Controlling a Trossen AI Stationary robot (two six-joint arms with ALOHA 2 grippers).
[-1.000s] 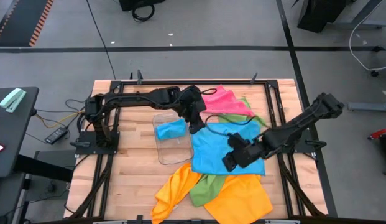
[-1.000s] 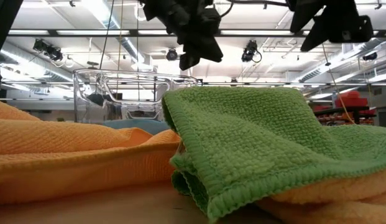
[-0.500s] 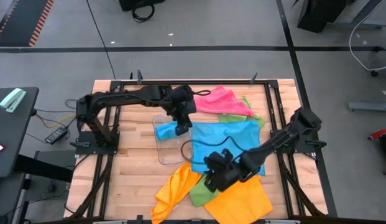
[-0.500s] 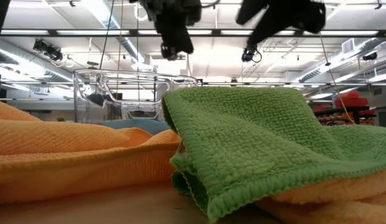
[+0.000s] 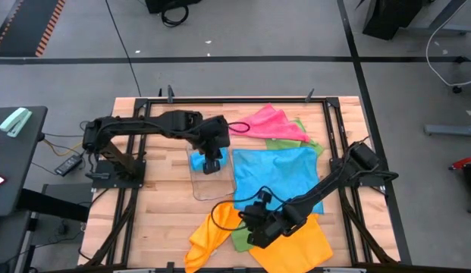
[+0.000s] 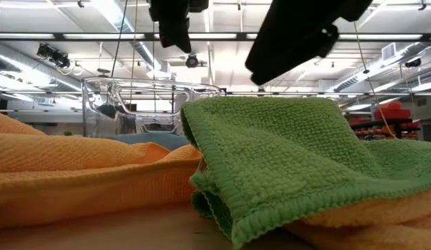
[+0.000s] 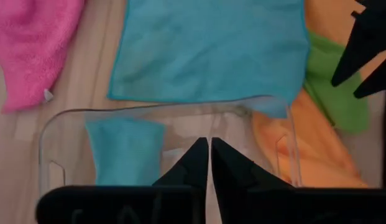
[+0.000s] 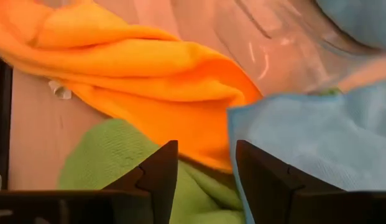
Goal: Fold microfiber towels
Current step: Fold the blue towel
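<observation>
Left pincer [image 7: 209, 155] closed, empty, above tray [image 5: 199, 186]; right pincer [image 8: 205, 165] open over green towel [image 8: 99, 158].

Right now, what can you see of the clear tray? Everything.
The tray is a small, fairly deep rectangular bin of clear plastic with rounded corners and tall walls, sitting flat on the wood table, left of the flat blue towel. A folded blue towel lies inside at one end; the rest of its floor shows bare. The left gripper hangs over it, shut, holding nothing. An orange towel lies off its near corner; whether they touch is unclear.
</observation>
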